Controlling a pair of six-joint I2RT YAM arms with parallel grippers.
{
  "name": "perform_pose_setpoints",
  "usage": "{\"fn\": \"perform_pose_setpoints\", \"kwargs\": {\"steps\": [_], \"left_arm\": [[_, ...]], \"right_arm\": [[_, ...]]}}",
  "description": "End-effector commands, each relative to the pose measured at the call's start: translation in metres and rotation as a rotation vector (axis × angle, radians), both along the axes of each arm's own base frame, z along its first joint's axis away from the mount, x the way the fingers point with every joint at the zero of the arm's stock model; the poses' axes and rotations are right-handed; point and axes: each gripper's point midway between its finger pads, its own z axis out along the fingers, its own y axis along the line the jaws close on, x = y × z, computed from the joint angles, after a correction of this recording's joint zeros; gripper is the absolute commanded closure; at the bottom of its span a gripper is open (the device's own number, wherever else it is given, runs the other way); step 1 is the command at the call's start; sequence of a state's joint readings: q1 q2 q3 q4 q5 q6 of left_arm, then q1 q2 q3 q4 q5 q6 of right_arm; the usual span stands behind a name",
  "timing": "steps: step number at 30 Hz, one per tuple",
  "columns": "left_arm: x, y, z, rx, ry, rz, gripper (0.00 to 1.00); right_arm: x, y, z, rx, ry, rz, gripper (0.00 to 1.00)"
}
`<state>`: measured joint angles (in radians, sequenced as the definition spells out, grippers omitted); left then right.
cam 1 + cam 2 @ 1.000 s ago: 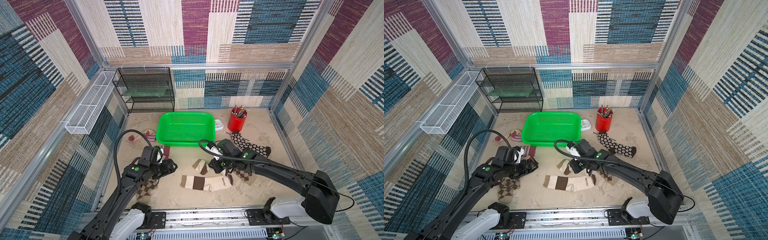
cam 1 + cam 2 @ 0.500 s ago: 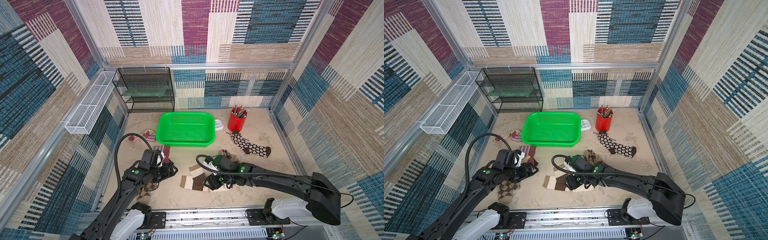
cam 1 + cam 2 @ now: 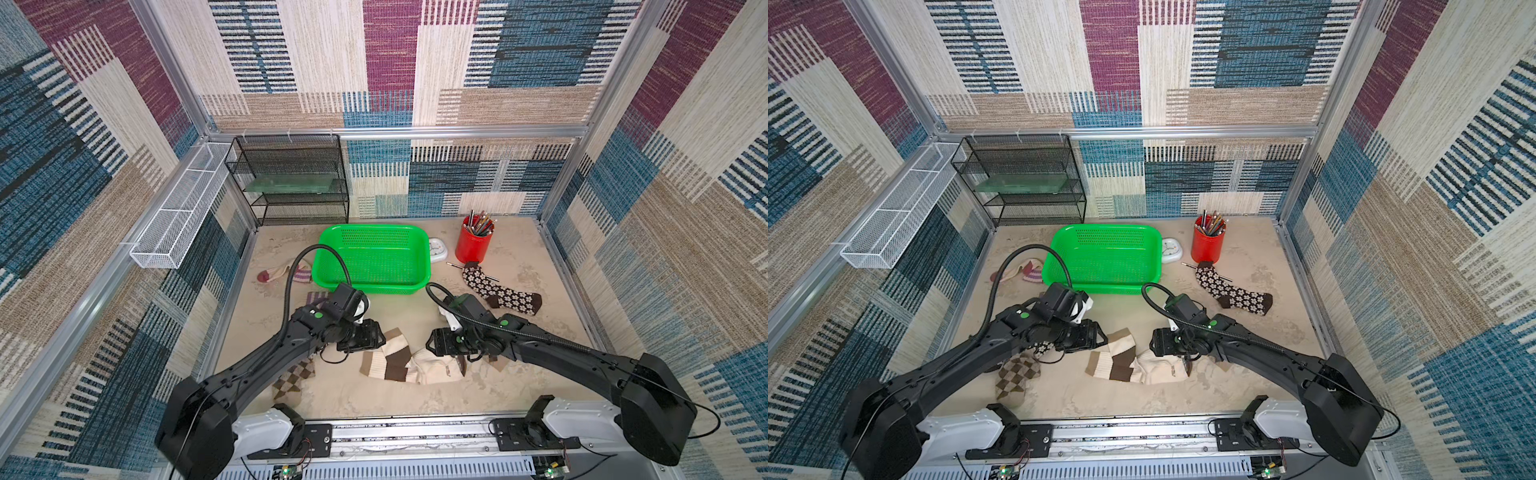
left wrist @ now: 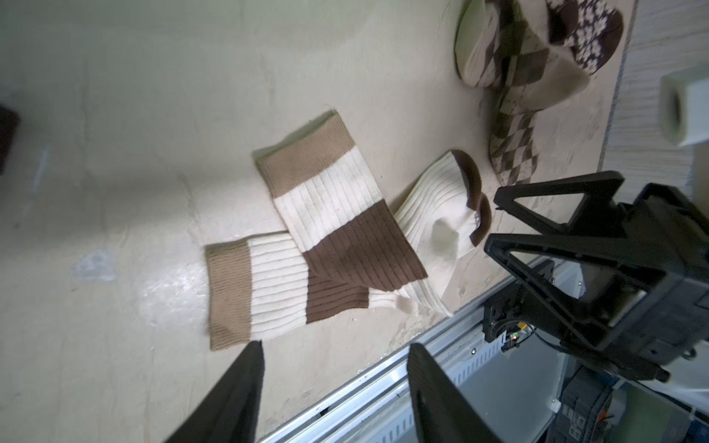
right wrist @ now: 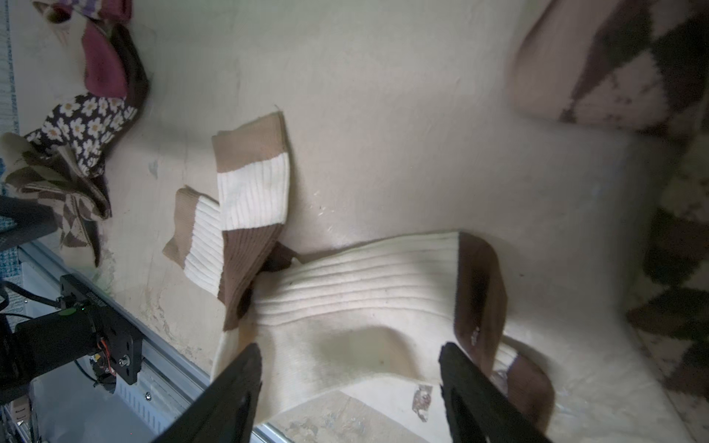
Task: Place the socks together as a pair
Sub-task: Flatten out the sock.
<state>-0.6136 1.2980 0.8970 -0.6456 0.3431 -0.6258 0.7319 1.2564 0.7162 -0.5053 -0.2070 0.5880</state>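
Pairing cream-and-brown socks [image 3: 395, 365] at 6 o'clock on table [image 3: 353, 395]
Overlapped, flanked by left gripper [image 4: 333, 379] and right gripper [image 5: 351, 383], both spread and empty. Could snag knit on lifting, dragging pair apart.

Banded socks [image 3: 392, 362]: being seen overlapped, cuffs splayed, front centre.
Argyle sock [image 3: 289, 386]: being seen crumpled, front left.
Daisy sock [image 3: 500, 294]: being seen flat, right.
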Motion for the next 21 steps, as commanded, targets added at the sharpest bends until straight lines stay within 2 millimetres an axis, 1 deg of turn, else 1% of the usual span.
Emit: {"fn": "perform_pose_setpoints", "kwargs": {"steps": [1, 4, 6, 9, 11, 16, 21], "left_arm": [[0.005, -0.007, -0.012, 0.062, 0.050, -0.033, 0.44], [0.006, -0.017, -0.018, 0.115, 0.080, -0.062, 0.46], [0.010, -0.022, -0.022, 0.143, 0.087, -0.063, 0.48], [0.017, -0.035, -0.027, 0.171, 0.093, -0.071, 0.50], [0.020, -0.041, -0.034, 0.216, 0.097, -0.077, 0.51], [0.037, -0.040, -0.048, 0.313, 0.070, -0.030, 0.56], [0.053, -0.048, -0.055, 0.357, 0.030, -0.016, 0.59]], "right_arm": [[0.000, -0.001, 0.004, 0.028, -0.005, -0.035, 0.16], [-0.003, -0.005, 0.005, 0.052, -0.021, -0.050, 0.10], [-0.005, -0.007, 0.008, 0.078, -0.039, -0.054, 0.08], [-0.007, -0.012, 0.009, 0.097, -0.059, -0.073, 0.06], [-0.008, -0.014, 0.010, 0.106, -0.067, -0.077, 0.06], [-0.009, -0.014, 0.014, 0.127, -0.078, -0.071, 0.05], [-0.010, -0.013, 0.013, 0.136, -0.072, -0.066, 0.05]]}}
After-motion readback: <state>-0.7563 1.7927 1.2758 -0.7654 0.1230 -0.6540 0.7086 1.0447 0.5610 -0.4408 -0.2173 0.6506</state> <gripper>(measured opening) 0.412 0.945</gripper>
